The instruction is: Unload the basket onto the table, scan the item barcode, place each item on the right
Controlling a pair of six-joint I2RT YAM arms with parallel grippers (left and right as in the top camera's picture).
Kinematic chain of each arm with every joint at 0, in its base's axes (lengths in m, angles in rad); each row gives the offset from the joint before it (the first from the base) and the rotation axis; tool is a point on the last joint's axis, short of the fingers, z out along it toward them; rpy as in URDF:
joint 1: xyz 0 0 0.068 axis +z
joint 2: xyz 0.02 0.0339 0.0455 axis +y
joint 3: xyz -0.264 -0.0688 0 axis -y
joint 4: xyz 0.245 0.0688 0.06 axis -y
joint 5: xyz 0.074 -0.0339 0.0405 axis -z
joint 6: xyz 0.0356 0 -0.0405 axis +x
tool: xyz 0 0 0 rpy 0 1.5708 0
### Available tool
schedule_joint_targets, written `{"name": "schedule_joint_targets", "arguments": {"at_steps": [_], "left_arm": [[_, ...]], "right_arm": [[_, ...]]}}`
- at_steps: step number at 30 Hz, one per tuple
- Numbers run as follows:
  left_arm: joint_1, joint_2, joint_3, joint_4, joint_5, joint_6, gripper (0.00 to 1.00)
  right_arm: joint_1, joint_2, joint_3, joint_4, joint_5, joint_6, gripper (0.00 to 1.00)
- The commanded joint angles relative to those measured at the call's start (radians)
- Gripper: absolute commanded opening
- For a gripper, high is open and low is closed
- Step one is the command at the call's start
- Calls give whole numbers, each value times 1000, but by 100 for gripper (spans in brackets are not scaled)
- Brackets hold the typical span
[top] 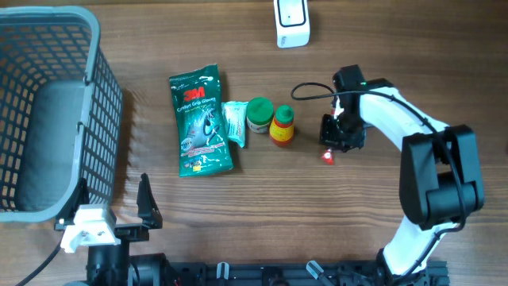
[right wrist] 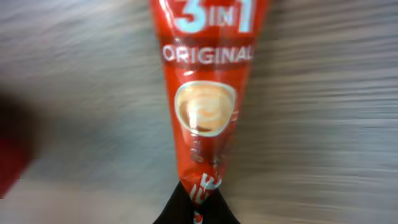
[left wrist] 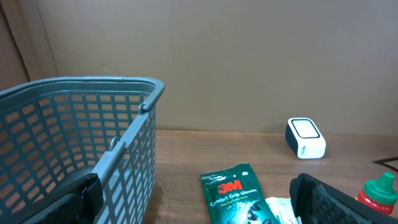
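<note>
Far left of the gloves [top: 202,119]: basket [top: 94,36], left gripper [top: 114,200] spread wide. Right of the gloves: packet [top: 235,121], jar [top: 259,114], bottle [top: 282,125], scanner [top: 291,22] behind; farthest right, right gripper [top: 333,144] pinching the red sachet [right wrist: 208,106] by its end.

We see the sachet [right wrist: 205,118] as a slim red packet, printed "3 in 1 Original" in white above a picture of a cup of coffee. It narrows toward its lower end, where the right gripper [right wrist: 198,208] pinches it between dark fingertips. From above, only a small red tip of it shows beneath that gripper. The scanner [top: 291,22], a white rounded box with a pale window on its face, sits well apart from the sachet, at the top edge of the overhead view.
</note>
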Motion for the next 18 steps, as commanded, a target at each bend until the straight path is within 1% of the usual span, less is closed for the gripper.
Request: {"name": "schedule_joint_targets", "arguments": {"at_steps": [1,2,3,8,11,14,18], "left_arm": [[9,-9,-3,3,-3,-13,100],[9,-9,-3,3,-3,-13,100],[9,-9,-3,3,-3,-13,100],[9,-9,-3,3,-3,-13,100],[9,-9,-3,3,-3,-13,100],[9,-9,-3,3,-3,-13,100],[9,-9,-3,3,-3,-13,100]], "right_arm": [[-49,-41,12,-59,-504,-175,4],[-63,-53,12,-103,-555,-180,4],[-85,-65,12,-183,-581,-179,4],[-139,-71,12,-529,-584,-180,4],[-156,-71,12,-719,-620,-180,4],[-157,-71,10,-727,-695,-159,4],[-154,-71,10,-727,-731,31,4]]}}
